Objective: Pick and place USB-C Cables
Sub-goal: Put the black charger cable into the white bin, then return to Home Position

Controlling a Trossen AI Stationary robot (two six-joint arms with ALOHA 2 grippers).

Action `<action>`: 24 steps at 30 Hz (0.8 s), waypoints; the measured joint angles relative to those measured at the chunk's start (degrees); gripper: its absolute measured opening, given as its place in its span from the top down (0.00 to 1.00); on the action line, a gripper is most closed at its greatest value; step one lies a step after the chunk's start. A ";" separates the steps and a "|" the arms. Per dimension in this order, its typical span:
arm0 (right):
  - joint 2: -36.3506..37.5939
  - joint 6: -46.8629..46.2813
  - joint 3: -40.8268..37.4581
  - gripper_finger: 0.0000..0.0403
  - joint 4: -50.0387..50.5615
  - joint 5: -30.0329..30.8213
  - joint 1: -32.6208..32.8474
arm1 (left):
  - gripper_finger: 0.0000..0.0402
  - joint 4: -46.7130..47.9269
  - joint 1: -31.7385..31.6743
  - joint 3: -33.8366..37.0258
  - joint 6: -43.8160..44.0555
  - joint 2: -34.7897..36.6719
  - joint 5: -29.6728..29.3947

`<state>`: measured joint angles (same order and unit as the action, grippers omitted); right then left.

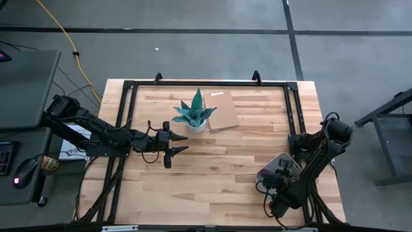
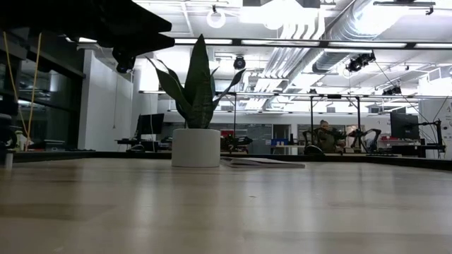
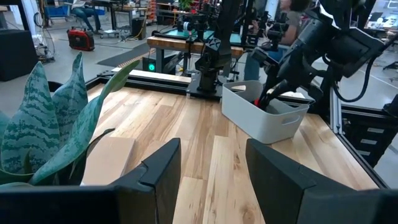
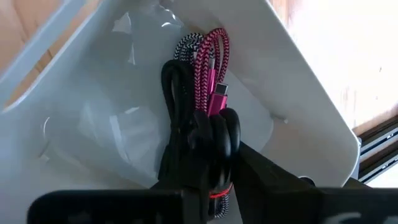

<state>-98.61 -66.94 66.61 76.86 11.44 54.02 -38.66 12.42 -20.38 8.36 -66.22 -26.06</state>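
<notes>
Several thin USB-C cables [image 4: 208, 87], pink-magenta, black and silver-grey braided, lie bunched inside the grey rectangular plastic tray [image 4: 311, 106] at the table's [image 1: 212, 174] right edge. The right gripper [image 4: 214, 149] reaches into the tray, fingers pinching the black cable bundle [image 4: 217, 134]. The left gripper [image 1: 175, 143], fingers spread, hovers beside the potted green plant [image 1: 195, 113].

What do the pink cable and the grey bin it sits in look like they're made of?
The pink-magenta USB-C cable looks sheathed in braided fabric: a woven herringbone pattern shows, and its plug seems glossy plastic or metal. The grey rectangular bin looks like moulded plastic with a smooth, slightly shiny finish and soft reflections on its walls.
</notes>
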 joint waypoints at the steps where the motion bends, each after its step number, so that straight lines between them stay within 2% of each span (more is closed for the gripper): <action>1: 0.00 -0.08 0.00 0.88 0.00 0.00 0.00 | 0.60 -0.02 0.00 0.00 0.00 0.00 0.00; 16: 0.00 -2.23 0.00 0.85 -0.25 -0.14 0.02 | 0.60 -0.02 -0.01 0.00 0.02 0.00 0.00; 24: 0.00 -3.50 0.00 0.67 -0.37 -0.50 0.02 | 0.60 -0.02 0.00 0.00 0.02 0.00 0.00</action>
<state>-98.61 -70.44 66.61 76.49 10.94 54.04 -38.68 12.43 -20.38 8.38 -66.22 -26.06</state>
